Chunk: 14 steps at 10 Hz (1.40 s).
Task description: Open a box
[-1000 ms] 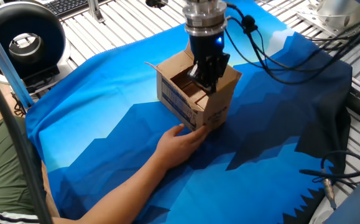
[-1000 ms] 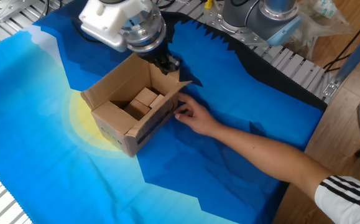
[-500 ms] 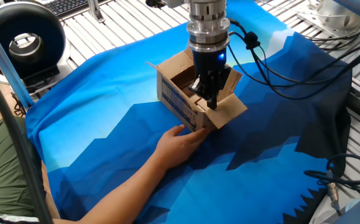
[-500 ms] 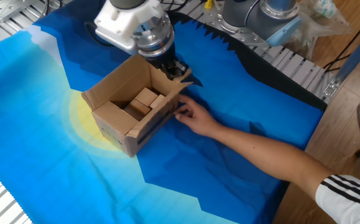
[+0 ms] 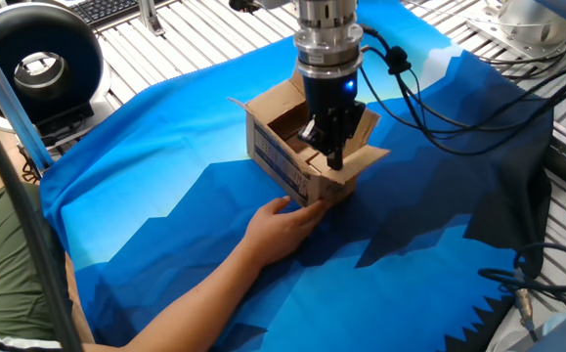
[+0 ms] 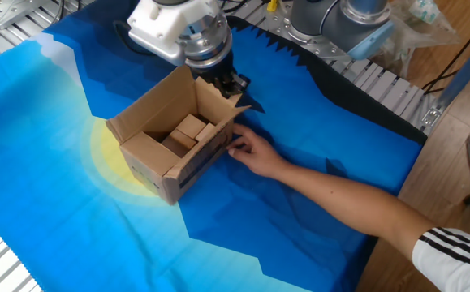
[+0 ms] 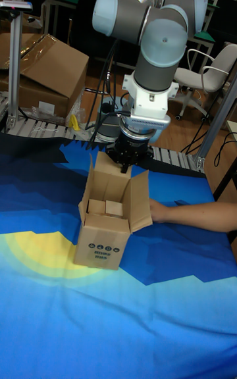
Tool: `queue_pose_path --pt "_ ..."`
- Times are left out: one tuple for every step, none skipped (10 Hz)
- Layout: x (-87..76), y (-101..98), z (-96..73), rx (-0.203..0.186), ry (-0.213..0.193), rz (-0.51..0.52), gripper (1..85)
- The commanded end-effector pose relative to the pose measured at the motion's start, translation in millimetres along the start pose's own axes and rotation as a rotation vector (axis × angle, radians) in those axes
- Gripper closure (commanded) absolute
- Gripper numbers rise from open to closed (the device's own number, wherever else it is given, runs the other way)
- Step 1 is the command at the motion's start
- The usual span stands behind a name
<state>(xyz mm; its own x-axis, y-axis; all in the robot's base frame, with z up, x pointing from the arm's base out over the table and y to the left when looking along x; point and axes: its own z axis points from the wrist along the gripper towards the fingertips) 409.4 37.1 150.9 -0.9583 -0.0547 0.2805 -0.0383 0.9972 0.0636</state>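
The box [image 5: 287, 156] [image 6: 166, 142] [image 7: 105, 224] is a small brown carton standing on a blue cloth with its top flaps up or folded outward. Wood-coloured blocks [image 6: 190, 130] lie inside. My gripper [image 5: 332, 154] [image 6: 228, 84] [image 7: 126, 166] comes straight down at the box's far side. Its fingers are close together on the edge of one flap [image 5: 366, 152] [image 7: 140, 201], which leans outward. A person's hand [image 5: 283, 220] [image 6: 255, 152] [image 7: 164, 211] rests against the box's side and steadies it.
The blue cloth [image 5: 165, 205] covers the table. A black round device [image 5: 33, 59] and a keyboard [image 5: 116, 8] sit at the far left. My cables [image 5: 439, 93] hang to the right. A second arm's base [image 6: 356, 16] and a large carton [image 7: 39, 70] stand behind.
My gripper has shifted outward from the box's opening, and the flap it pushes has swung from nearly upright to leaning out. The hand and the box have stayed put.
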Motion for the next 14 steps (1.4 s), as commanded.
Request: queue_pose_path --pt "5.1 6.7 -4.7 -0.011 0.000 0.006 84.3" --pt "9.0 8.0 -4.5 -0.008 -0.002 0.012 84.3" --pt "8.7 9.1 -0.5 -0.006 -0.020 0.014 84.3" --pt "4.3 12.2 7.7 -0.017 -0.042 0.012 84.3" --pt "1.2 13.5 16.1 -0.018 -0.059 0.014 84.3" --pt "0.8 13.3 18.8 -0.018 -0.065 0.014 84.3" --pt "0.9 12.3 19.4 -0.018 -0.066 0.013 84.3" --pt "-0.7 11.5 19.2 -0.015 -0.072 0.009 84.3" --pt "-5.4 4.9 15.8 0.013 -0.085 0.003 84.3" --pt "-8.0 -0.1 5.3 0.034 -0.076 0.000 84.3" --pt "-11.7 0.5 -6.3 0.030 -0.062 -0.010 84.3" --pt "-16.7 1.2 -15.2 0.027 -0.047 -0.020 84.3" --pt "-23.9 1.3 -22.0 0.021 -0.038 -0.030 84.3" --pt "-34.0 -1.1 -24.4 0.021 -0.047 -0.044 84.3"
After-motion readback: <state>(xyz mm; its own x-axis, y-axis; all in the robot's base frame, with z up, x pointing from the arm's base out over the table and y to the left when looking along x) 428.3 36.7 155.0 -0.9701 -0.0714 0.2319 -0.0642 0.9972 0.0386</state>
